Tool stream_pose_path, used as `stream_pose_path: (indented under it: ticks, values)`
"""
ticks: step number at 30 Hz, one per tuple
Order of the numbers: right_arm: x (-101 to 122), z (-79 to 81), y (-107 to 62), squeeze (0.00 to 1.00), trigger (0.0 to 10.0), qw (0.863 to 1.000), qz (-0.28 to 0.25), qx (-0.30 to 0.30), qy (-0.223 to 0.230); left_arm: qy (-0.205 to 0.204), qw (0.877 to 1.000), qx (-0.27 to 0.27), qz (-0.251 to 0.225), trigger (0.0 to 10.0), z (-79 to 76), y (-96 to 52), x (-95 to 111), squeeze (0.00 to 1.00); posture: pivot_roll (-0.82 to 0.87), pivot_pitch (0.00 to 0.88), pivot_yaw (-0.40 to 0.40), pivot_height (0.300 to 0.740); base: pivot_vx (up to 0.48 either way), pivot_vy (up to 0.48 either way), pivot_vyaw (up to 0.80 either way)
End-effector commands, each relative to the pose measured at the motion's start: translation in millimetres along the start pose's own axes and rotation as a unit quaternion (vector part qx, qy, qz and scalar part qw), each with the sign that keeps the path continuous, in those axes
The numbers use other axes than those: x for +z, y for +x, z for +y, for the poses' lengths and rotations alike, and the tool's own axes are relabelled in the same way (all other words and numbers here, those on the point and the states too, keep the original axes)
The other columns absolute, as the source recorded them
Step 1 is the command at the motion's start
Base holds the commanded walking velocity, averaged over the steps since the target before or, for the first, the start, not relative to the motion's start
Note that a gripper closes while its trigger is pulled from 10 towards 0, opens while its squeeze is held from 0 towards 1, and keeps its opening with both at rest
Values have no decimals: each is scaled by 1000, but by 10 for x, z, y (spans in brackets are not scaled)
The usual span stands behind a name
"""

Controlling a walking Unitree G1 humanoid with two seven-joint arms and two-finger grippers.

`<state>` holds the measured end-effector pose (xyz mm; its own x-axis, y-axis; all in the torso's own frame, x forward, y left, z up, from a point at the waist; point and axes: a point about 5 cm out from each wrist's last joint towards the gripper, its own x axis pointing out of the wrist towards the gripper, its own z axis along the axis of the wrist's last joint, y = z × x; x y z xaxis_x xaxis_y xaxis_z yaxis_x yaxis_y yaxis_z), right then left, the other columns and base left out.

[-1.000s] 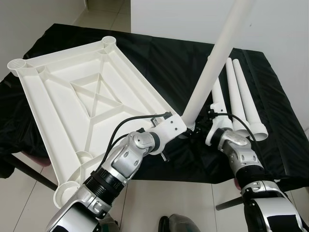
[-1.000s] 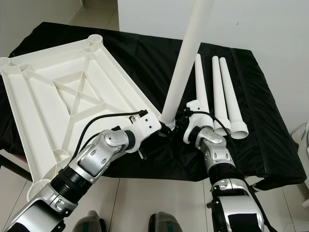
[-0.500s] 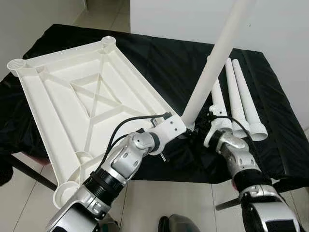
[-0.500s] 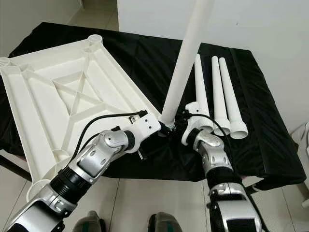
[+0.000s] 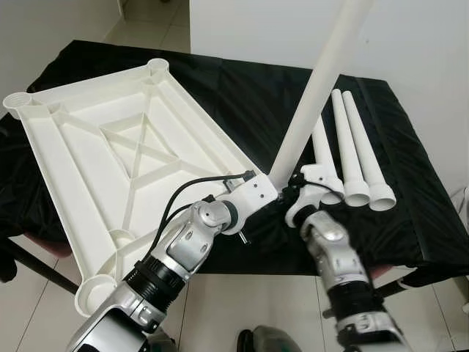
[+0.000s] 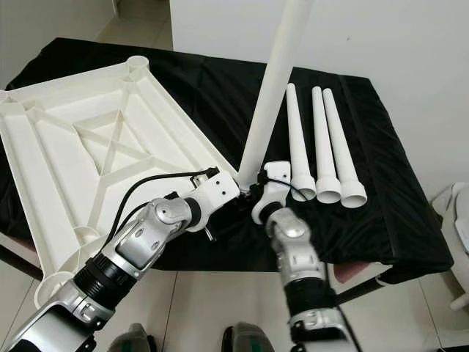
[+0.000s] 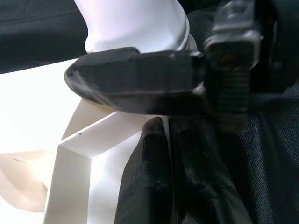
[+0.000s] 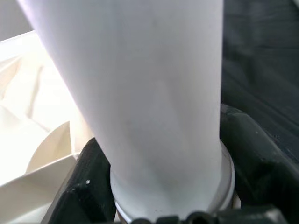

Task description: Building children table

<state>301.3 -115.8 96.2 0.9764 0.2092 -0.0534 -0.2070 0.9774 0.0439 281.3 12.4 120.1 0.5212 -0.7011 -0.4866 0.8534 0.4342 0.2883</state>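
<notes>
A white tabletop [image 5: 110, 147] lies upside down on the black cloth. At its near right corner a long white leg [image 5: 315, 88] rises, tilted to the right. My right gripper [image 5: 294, 192] is shut on the leg's base, with black fingers [image 8: 252, 149] either side of the leg [image 8: 140, 93]. Just left of it, my left gripper [image 5: 278, 196] sits at the same corner. Its fingers [image 7: 149, 186] are pressed together on the tabletop's rim, under the leg's base [image 7: 135, 23]. Three more white legs [image 5: 352, 154] lie side by side on the cloth to the right.
The cloth-covered table [image 5: 410, 213] ends just in front of my arms, with tiled floor below. A white wall stands behind it. A dark table leg [image 5: 37, 264] slants at the lower left. A white object [image 6: 454, 213] sits at the far right.
My right forearm has swung left and in, its gripper staying on the leg's base. The left arm and the leg hold their places. The camera has shifted a little.
</notes>
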Motion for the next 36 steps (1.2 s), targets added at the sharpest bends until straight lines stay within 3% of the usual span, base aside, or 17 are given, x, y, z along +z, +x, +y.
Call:
stream_pose_path:
  ticks: [1,9,10,12,13,14,15,19,24,26,27,29,30,31,36]
  values:
    - [-91,-337,-72,0,0,992,31,-122,-7,-6,998,-45,38,10000,-169,34,-175,0,-55,6,-65,740,0,0,0]
    - [-36,-346,-85,0,0,991,33,-128,-1,-7,998,-46,38,10000,-179,34,-183,0,-62,9,-61,740,0,0,0]
    - [-13,-326,-94,0,2118,991,30,-130,-5,-8,998,-44,37,10000,-164,36,-173,0,-62,13,-62,740,0,0,0]
    - [-5,-324,-95,0,2118,991,29,-133,-6,-8,998,-43,37,10000,-158,37,-170,0,-62,13,-62,740,0,0,0]
    - [23,-322,-87,0,10000,992,21,-126,-2,-8,998,-42,37,10000,-155,37,-170,0,-63,13,-62,740,0,0,0]
    - [40,-321,-81,0,10000,993,15,-121,3,-8,998,-42,37,10000,-154,37,-171,0,-63,13,-62,740,0,0,0]
    - [59,-323,-67,1000,10000,994,10,-107,18,-8,998,-42,37,10000,-154,36,-171,0,-63,16,-60,740,0,0,0]
    - [158,-344,-22,1000,10000,997,-15,-53,47,-9,998,-42,37,10000,-154,33,-171,0,-65,19,-58,740,0,0,0]
    - [288,-425,10,1000,10000,998,-36,37,38,-9,998,-41,38,10000,-138,29,-170,0,-64,25,-53,740,0,0,0]
    - [304,-448,13,1000,10000,998,-38,44,38,-9,998,-40,37,10000,-134,29,-168,0,-64,25,-53,740,0,0,0]
    - [319,-460,15,882,10000,995,-39,81,31,-9,998,-40,37,10000,-132,28,-169,0,-65,23,-50,740,0,0,0]
    - [329,-466,12,882,10000,993,-39,108,26,-9,998,-40,38,10000,-131,27,-169,0,-65,23,-50,740,0,0,0]
    - [326,-475,24,0,10000,990,-33,137,15,-9,998,-41,37,10000,-129,26,-168,0,-68,24,-46,740,0,0,0]
    - [319,-490,47,0,10000,984,-26,176,-5,-8,998,-41,37,10000,-125,26,-166,0,-68,20,-43,740,0,0,0]
    - [305,-501,73,0,10000,976,-20,215,-14,-7,998,-41,37,10000,-117,26,-160,0,-69,18,-42,740,0,0,0]
